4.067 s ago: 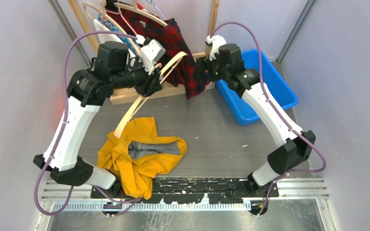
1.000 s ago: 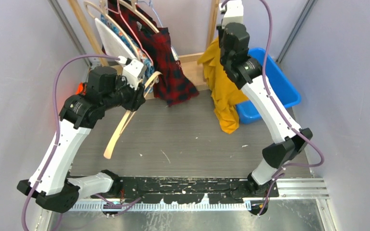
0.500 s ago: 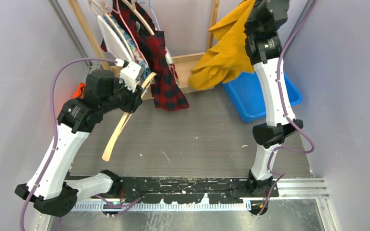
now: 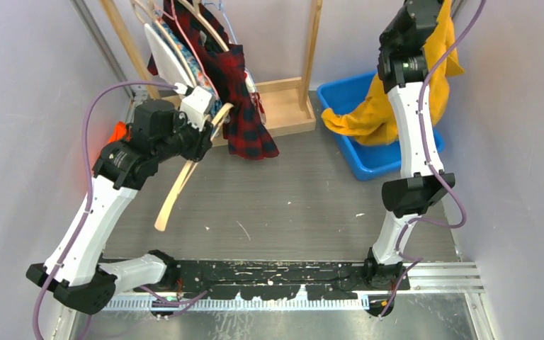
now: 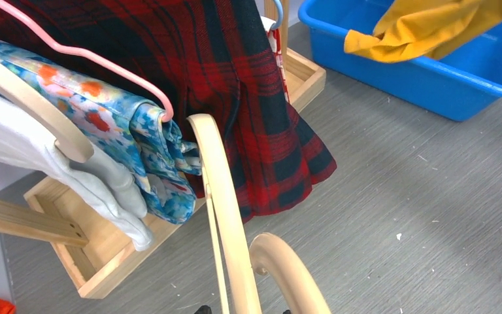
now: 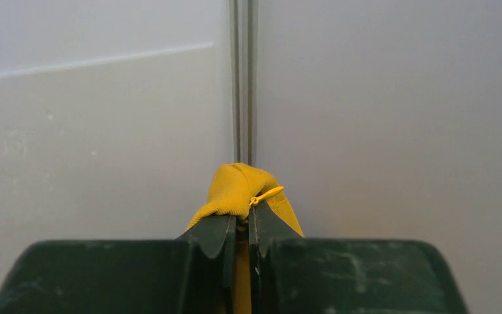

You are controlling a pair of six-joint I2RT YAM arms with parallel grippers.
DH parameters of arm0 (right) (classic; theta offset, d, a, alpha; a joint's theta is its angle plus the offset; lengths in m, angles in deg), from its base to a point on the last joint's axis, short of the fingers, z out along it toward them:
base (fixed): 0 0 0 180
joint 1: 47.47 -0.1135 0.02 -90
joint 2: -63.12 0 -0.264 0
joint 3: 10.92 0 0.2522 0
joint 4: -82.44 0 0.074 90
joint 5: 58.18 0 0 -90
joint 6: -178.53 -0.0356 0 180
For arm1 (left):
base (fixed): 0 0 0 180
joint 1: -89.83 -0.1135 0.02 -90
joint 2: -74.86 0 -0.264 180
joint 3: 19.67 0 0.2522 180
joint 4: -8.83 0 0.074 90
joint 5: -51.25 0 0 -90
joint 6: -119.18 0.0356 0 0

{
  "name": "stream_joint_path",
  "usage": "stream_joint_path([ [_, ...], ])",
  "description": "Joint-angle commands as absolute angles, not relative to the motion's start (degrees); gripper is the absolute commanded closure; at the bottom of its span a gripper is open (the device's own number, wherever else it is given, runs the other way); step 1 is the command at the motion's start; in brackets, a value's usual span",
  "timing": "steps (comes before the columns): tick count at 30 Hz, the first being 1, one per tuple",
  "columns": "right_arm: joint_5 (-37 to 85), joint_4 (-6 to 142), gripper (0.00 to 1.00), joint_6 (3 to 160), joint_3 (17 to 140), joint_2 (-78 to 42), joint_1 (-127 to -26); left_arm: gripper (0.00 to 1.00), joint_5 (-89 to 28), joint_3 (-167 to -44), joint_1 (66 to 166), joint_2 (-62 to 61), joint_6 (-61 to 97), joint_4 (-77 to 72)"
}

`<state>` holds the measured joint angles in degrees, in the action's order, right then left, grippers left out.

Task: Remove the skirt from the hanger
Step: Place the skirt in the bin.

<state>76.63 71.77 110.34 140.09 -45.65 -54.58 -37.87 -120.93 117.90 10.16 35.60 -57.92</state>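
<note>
The yellow skirt [image 4: 368, 117] hangs from my right gripper [image 4: 431, 13], raised high at the back right. Its lower end hangs above the blue bin [image 4: 360, 164]. In the right wrist view the gripper [image 6: 242, 226] is shut on a bunched yellow fold [image 6: 235, 186] with a zipper pull beside it. The bare wooden hanger [image 4: 177, 188] slants down from my left gripper [image 4: 202, 138], which is shut on it near its upper curve. The hanger [image 5: 225, 222] rises from between that gripper's fingertips [image 5: 242, 309] in the left wrist view, with no cloth on it.
A wooden rack [image 4: 283, 110] stands at the back with a red plaid garment [image 4: 244, 92], a blue floral one [image 5: 124, 124] and a white one [image 5: 98, 176] on hangers. The plaid hem hangs just right of my left gripper. Grey walls close in on both sides.
My right arm has swung the skirt rightward from beside the rack to above the blue bin, and its lower end now hangs above it. The left arm and hanger have shifted a little left and down.
</note>
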Motion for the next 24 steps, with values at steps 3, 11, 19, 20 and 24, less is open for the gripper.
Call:
stream_joint_path([
  [3,75.78,72.33,0.99,98.42,122.91,-37.76,-54.81,1.0,-38.79,-121.58,117.36,8.22,36.13,-52.69],
  [11,73.17,65.65,0.99,77.73,101.56,-34.49,-55.63,1.0,-40.97,-121.85,117.07,7.63,36.13,-53.8],
  [19,64.91,58.11,0.99,62.25,94.46,-38.74,-56.56,1.0,-43.55,-122.13,117.06,7.97,35.86,-53.74],
  [20,64.06,57.64,0.97,61.58,94.69,-39.61,-56.52,1.0,-44.0,-122.05,117.02,8.14,35.69,-53.74],
  [24,61.12,56.78,0.56,60.62,97.74,-42.98,-56.6,1.0,-48.13,-122.15,117.07,9.65,34.59,-54.44],
])
